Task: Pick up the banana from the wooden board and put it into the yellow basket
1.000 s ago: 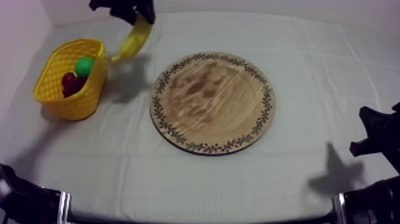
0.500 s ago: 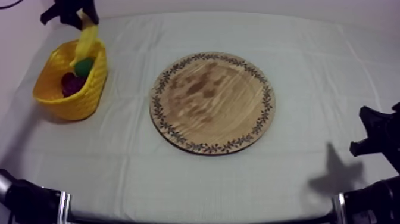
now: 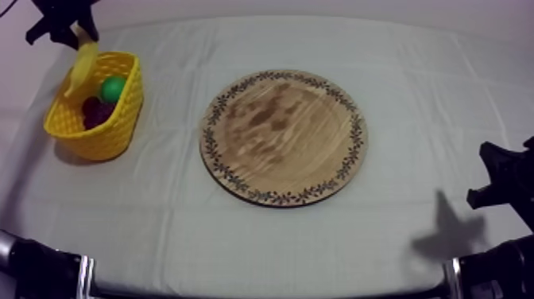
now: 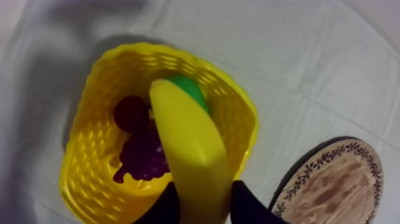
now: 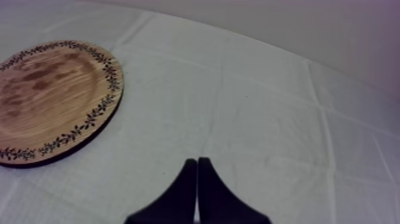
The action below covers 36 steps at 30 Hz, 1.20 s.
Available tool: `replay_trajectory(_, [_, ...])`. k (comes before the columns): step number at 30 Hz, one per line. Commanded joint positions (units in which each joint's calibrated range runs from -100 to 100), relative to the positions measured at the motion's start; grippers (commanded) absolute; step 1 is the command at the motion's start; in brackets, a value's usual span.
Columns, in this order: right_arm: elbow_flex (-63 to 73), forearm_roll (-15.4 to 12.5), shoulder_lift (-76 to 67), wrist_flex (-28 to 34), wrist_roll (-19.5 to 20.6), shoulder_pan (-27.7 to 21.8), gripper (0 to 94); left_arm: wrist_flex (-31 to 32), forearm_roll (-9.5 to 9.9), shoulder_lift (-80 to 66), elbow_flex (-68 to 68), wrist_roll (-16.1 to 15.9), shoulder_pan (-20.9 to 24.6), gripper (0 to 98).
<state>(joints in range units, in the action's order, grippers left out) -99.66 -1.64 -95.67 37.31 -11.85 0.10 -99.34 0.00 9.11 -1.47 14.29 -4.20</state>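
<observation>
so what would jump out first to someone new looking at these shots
The banana, gripped by the left gripper, hangs over the yellow basket at the far left. The round wooden board sits in the middle, and the right gripper rests shut off to the board's right.

1. I see smooth, faintly glossy plastic on the banana (image 4: pixel 190 149).
2. The basket (image 4: pixel 89 149) looks like perforated yellow plastic.
3. The board (image 3: pixel 282 135) is matt, blotchy-grained wood.
4. The tabletop cloth (image 3: pixel 413 71) is matt and creased.
</observation>
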Motion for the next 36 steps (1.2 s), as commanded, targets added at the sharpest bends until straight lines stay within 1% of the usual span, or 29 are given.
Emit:
replay_trajectory(1, [-0.01, 0.00, 0.00, 0.03, 0.00, -0.02, 0.3, 1.11, 0.00, 0.64, 0.68, -0.68, 0.34, 25.4])
replay_trajectory(5, [-0.01, 0.00, 0.00, 0.03, 0.00, -0.02, 0.3, 5.50, -0.02, 2.72, 2.97, -2.78, 1.11, 25.1])
replay_trajectory(11, [-0.01, 0.00, 0.00, 0.03, 0.00, -0.02, 0.3, 12.11, -0.63, 7.55, 6.15, -6.26, 2.27, 24.9])
replay_trajectory(13, [-0.01, 0.00, 0.00, 0.03, 0.00, -0.02, 0.3, 14.67, -1.13, 9.11, 7.56, -7.28, 2.44, 25.0])
replay_trajectory(18, [-0.01, 0.00, 0.00, 0.03, 0.00, -0.02, 0.3, 21.57, -3.29, 12.19, 11.79, -9.88, 2.89, 26.3])
replay_trajectory(20, [-0.01, 0.00, 0.00, 0.03, 0.00, -0.02, 0.3, 23.15, -3.91, 12.77, 12.79, -11.09, 2.91, 31.9])
replay_trajectory(24, [-0.01, 0.00, 0.00, 0.03, 0.00, -0.02, 0.3, 23.60, -4.64, 13.13, 13.52, -13.42, 2.93, 55.0])
replay_trajectory(26, [-0.01, 0.00, 0.00, 0.03, 0.00, -0.02, 0.3, 23.07, -4.61, 12.97, 13.67, -13.72, 2.95, 65.2])
replay_trajectory(28, [-0.01, 0.00, 0.00, 0.03, 0.00, -0.02, 0.3, 22.41, -4.50, 12.68, 13.89, -13.63, 3.04, 72.6])
replay_trajectory(30, [-0.01, 0.00, 0.00, 0.03, 0.00, -0.02, 0.3, 21.86, -4.43, 12.25, 14.05, -13.56, 3.10, 77.5])
replay_trajectory(32, [-0.01, 0.00, 0.00, 0.03, 0.03, -0.02, 0.3, 21.47, -4.37, 11.57, 14.16, -13.57, 3.16, 80.1])
replay_trajectory(36, [-0.01, 0.00, 0.00, 0.03, 0.01, -0.02, 0.3, 21.02, -3.81, 9.07, 14.97, -12.95, 2.98, 80.5])
